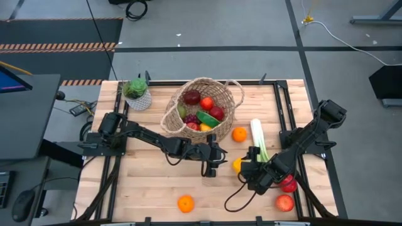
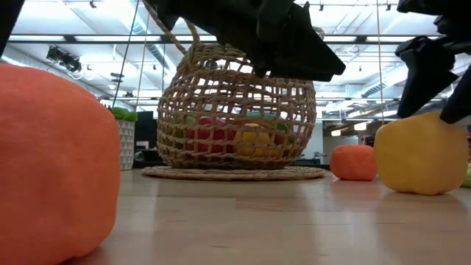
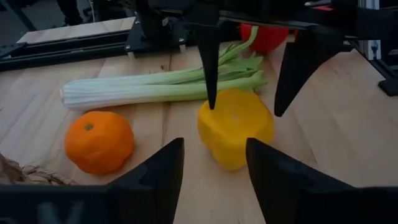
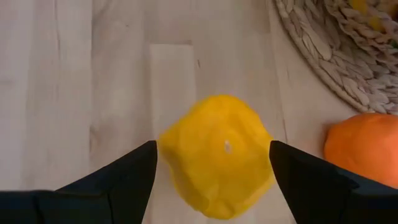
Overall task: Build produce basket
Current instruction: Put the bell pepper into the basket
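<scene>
2 grippers flank 1 lemon (image 1: 237, 165) right of centre in the high view. The right gripper (image 1: 249, 168) stands wide open with a finger on either side of the lemon, not yet gripping; the left gripper (image 1: 215, 164), part open, holds nothing. The step looks like picking the lemon: next, close and carry it to the basket (image 1: 202, 107), upper centre. It is blocky, plain yellow.

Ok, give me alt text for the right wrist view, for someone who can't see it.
A yellow lemon sits on the wooden table between the right gripper's open dark fingers. An orange lies beside it, near the woven basket's edge.
</scene>
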{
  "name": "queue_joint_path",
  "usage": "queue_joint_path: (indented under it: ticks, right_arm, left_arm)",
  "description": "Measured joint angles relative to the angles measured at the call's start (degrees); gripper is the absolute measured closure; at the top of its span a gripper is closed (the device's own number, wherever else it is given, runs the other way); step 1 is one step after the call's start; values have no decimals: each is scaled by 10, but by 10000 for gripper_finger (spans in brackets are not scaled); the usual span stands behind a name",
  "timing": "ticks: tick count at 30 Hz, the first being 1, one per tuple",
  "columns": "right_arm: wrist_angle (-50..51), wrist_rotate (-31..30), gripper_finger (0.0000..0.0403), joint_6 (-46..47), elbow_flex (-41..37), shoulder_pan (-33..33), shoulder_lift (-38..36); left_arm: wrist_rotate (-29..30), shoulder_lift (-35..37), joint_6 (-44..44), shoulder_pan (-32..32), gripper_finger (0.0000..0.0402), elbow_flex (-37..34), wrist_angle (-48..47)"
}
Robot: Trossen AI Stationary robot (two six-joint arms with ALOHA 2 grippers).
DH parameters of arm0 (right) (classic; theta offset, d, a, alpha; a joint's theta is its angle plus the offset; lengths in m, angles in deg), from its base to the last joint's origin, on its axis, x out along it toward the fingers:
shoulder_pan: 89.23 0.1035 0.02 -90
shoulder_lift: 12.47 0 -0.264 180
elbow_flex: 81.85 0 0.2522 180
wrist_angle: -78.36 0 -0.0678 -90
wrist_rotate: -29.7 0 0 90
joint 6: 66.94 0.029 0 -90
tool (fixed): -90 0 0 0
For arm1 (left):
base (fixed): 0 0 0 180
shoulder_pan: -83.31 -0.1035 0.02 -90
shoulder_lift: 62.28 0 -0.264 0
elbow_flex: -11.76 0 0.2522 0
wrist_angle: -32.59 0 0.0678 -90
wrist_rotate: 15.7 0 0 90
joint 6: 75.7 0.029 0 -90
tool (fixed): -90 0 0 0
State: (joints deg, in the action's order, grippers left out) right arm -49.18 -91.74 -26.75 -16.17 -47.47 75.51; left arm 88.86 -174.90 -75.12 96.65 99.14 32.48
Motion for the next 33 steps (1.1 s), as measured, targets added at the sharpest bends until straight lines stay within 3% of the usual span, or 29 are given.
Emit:
queue_joint_path:
  ticks: [12,24,28,33]
  right_arm:
    - [-68,-18,84,3,-77,-33,-3]
    - [-125,-19,88,1,-81,-33,-1]
    - [-141,-11,115,1,-81,-28,0]
    - [-149,-11,184,1,-81,-25,0]
  left_arm:
    - [2,0,-4,9,219,0,0]
    - [1,0,-16,12,222,0,-6]
    - [1,0,-18,11,219,0,-12]
    - [1,0,-19,12,224,0,-13]
